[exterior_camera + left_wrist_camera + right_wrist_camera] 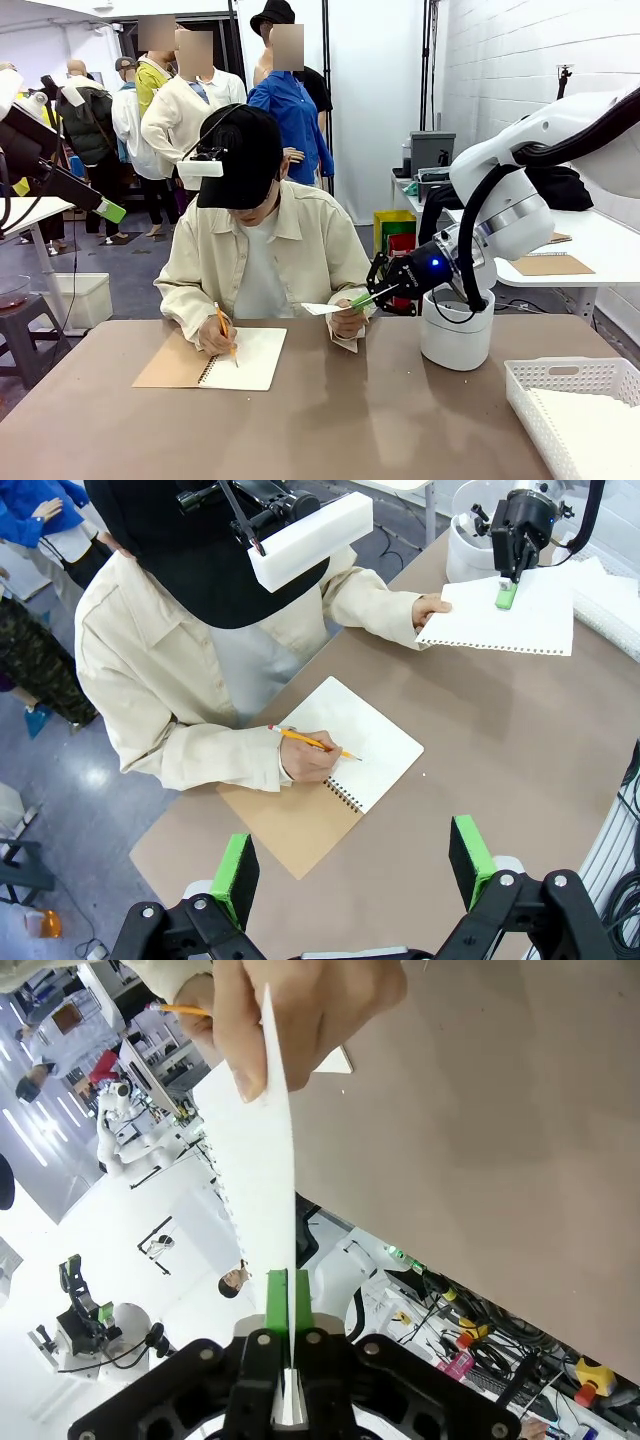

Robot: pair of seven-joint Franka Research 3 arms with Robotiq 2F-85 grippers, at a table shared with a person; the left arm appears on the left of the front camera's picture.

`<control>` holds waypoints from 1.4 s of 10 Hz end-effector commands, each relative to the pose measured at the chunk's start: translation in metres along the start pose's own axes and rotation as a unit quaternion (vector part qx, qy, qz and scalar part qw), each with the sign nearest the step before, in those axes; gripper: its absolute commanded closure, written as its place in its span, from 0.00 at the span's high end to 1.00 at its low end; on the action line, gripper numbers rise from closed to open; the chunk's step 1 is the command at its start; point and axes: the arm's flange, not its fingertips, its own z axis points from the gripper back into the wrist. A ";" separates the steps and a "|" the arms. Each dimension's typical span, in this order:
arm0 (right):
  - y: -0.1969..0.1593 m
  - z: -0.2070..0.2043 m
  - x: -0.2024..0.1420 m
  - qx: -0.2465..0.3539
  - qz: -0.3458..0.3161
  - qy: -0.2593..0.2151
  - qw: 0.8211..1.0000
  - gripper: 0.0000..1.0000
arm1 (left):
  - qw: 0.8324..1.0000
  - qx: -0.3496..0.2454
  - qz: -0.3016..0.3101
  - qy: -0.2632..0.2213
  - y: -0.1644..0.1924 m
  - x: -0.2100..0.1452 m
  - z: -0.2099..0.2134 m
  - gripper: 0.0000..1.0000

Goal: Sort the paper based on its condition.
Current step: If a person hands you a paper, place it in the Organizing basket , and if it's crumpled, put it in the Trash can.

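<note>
A person's hand (347,322) holds out one sheet of paper (325,308) above the far side of the table. My right gripper (362,298) is shut on that sheet's free edge. In the left wrist view the paper (510,620) is flat, with torn spiral holes along one edge, and the right gripper (506,595) pinches it from above. Edge-on in the right wrist view, the paper (265,1180) runs between the closed green pads of the right gripper (289,1300). My left gripper (355,860) is open and empty, high above the table's near-left part.
The person writes with a pencil (315,743) in an open spiral notebook (245,358) at centre-left. A white lattice basket (575,400) with white sheets in it stands at the front right. A white round bin (457,340) stands behind the right arm.
</note>
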 end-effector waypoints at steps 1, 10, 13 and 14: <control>0.014 0.009 -0.009 0.017 0.007 -0.002 1.000 0.00 | 1.000 0.000 0.001 0.000 0.000 0.000 0.000 1.00; 0.072 0.132 -0.158 -0.227 0.286 -0.095 0.926 0.00 | 1.000 0.000 0.001 0.000 0.000 0.000 0.000 1.00; 0.065 0.183 -0.193 -0.255 0.352 -0.203 0.877 0.00 | 1.000 0.000 0.001 0.000 0.000 0.000 0.000 1.00; 0.052 0.192 -0.195 -0.283 0.358 -0.211 0.864 0.00 | 1.000 0.000 0.001 0.000 0.000 0.000 0.000 1.00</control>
